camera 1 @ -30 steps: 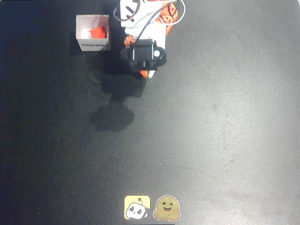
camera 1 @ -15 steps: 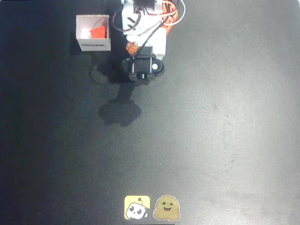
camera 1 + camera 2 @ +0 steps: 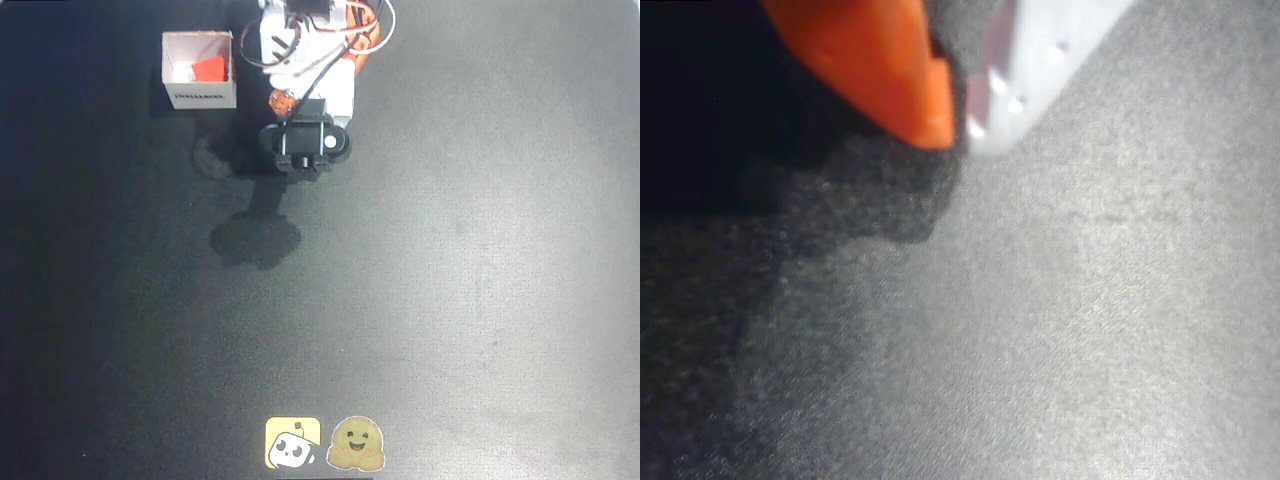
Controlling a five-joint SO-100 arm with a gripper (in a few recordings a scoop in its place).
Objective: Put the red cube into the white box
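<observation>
Overhead view, left to right: small square white cardboard box [image 3: 199, 70] with thin walls and a dark printed label on its near side sits on the dark matte bench [image 3: 450, 280] at upper left. The small bright red-orange cube [image 3: 209, 69] lies inside the box, toward its right wall, not touching the bench outside. Just right of the box stands the white and orange robot arm [image 3: 305, 60] with looped cables at the top edge. Its black wrist block [image 3: 305, 143] hangs below the base, well clear of the box. Arm shadow [image 3: 256, 238] falls on the bench below and left of the wrist. Two small stickers at the bottom edge: a yellow square one with a white robot face [image 3: 292, 443], and a tan smiling-face one [image 3: 357, 444] just beside it on the right.

Wrist view: the jaws [image 3: 955, 115] show at the top, an orange tapered finger [image 3: 880, 65] on the left and a white plastic finger [image 3: 1035, 60] on the right, tips meeting with nothing between them, so closed and empty. Blurred grey bench surface below, dark shadow at left.
</observation>
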